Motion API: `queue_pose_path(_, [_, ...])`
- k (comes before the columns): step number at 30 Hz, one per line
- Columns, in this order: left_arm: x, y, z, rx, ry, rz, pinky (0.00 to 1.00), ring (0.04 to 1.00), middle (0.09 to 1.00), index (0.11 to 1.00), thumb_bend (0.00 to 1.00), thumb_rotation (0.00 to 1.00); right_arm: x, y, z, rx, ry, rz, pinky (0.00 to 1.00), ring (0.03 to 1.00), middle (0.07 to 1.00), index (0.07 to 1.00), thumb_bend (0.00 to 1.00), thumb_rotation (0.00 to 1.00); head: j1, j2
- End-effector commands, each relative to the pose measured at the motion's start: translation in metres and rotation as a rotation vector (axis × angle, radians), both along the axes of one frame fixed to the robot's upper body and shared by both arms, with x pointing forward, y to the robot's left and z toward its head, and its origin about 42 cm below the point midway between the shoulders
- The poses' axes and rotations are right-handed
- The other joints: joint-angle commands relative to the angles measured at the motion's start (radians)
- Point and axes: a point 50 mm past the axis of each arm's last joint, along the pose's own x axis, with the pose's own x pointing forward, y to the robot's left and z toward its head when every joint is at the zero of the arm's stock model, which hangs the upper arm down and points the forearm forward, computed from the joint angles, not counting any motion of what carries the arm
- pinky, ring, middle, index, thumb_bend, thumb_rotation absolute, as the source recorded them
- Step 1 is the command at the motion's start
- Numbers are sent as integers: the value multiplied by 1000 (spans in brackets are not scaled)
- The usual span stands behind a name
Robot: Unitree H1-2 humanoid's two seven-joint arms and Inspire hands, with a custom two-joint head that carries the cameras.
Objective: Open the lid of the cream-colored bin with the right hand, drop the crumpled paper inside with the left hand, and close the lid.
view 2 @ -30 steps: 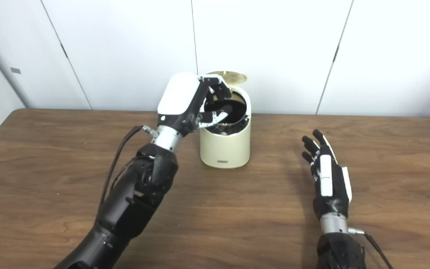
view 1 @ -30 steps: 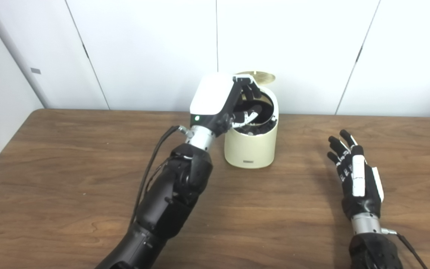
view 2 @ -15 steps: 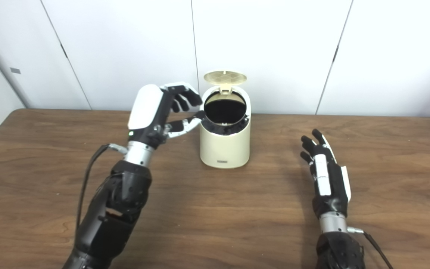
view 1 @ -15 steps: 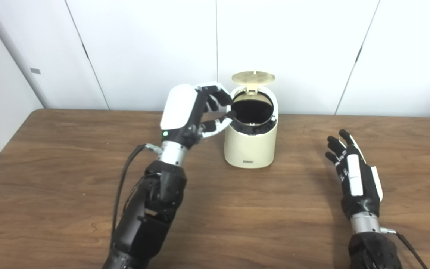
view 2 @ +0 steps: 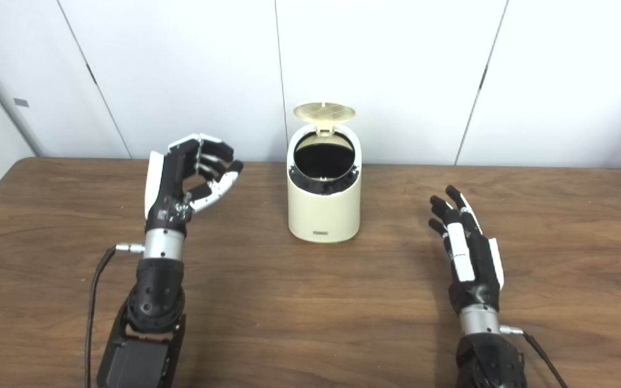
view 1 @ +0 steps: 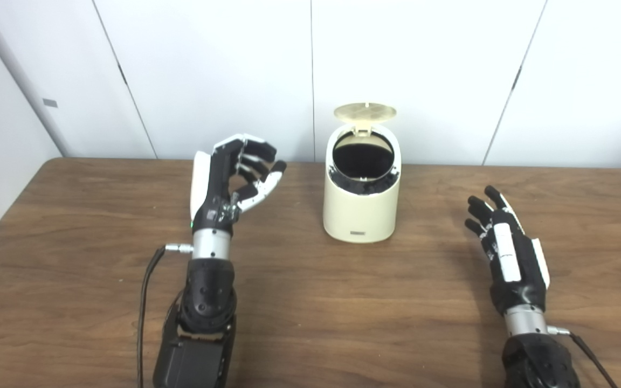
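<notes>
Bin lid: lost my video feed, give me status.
Left hand empty, raised left of bin. Right hand open, low over table. Lid up, no paper visible. Path to lid clear.

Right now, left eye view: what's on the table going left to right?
Left hand, fingers curled and holding nothing → cream-colored cylindrical bin with its round lid flipped up → right hand, open with fingers spread, all over the brown wooden table.

Cream bin (view 1: 361,213), seemingly gridded lid (view 1: 365,112), brown woodgrain table (view 1: 73,258).
</notes>
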Motion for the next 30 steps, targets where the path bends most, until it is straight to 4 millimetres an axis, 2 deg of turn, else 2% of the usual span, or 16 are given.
queue_pose_path(1, [-1,3,8,2,-6,-35,487,559,578,504,504,46,-6,-7,-7,-1,-6,2,845,887,839,901,562,806,-2,5])
queue_pose_path(2, [-3,5,4,-5,18,-54,498,571,609,501,503,62,-6,-8,-7,2,-9,1,845,887,839,901,559,807,-2,5])
queue_pose_path(4, [-7,8,-3,-22,73,-101,589,651,697,709,529,371,-6,-11,-6,13,-13,2,861,894,847,907,539,817,1,7])
queue_pose_path(6, [-12,11,-11,-74,131,-181,734,775,803,829,509,593,-5,-14,-4,23,-18,4,874,894,853,907,526,819,3,10])
queue_pose_path(7, [-14,12,-14,-92,150,-212,834,859,884,903,501,712,-4,-15,-4,25,-19,5,888,898,858,911,525,831,4,11])
queue_pose_path(10, [-19,12,-25,-103,181,-245,945,954,975,985,520,894,-1,-19,2,11,-32,6,917,909,869,916,539,874,2,10])
queue_pose_path(13, [-22,10,-38,-138,183,-249,994,996,998,999,543,938,5,-23,12,-21,-56,15,984,948,899,929,534,925,-4,13])
queue_pose_path(15, [-24,10,-47,-171,181,-249,999,999,1000,1000,569,935,9,-27,21,-55,-82,24,996,971,922,940,531,952,-7,15])
queue_pose_path(20, [-30,11,-63,-231,186,-258,1000,1000,1000,1000,539,994,21,-39,39,-160,-133,44,1000,1000,962,960,579,988,-15,16])
queue_pose_path(24, [-35,12,-72,-267,193,-251,1000,1000,1000,1000,558,1000,37,-44,65,-317,-136,75,1000,1000,973,967,627,1000,-29,12])
queue_pose_path(30, [-38,13,-80,-286,193,-243,1000,1000,1000,1000,564,1000,56,-39,106,-529,-161,78,988,1000,986,997,660,1000,-45,12])
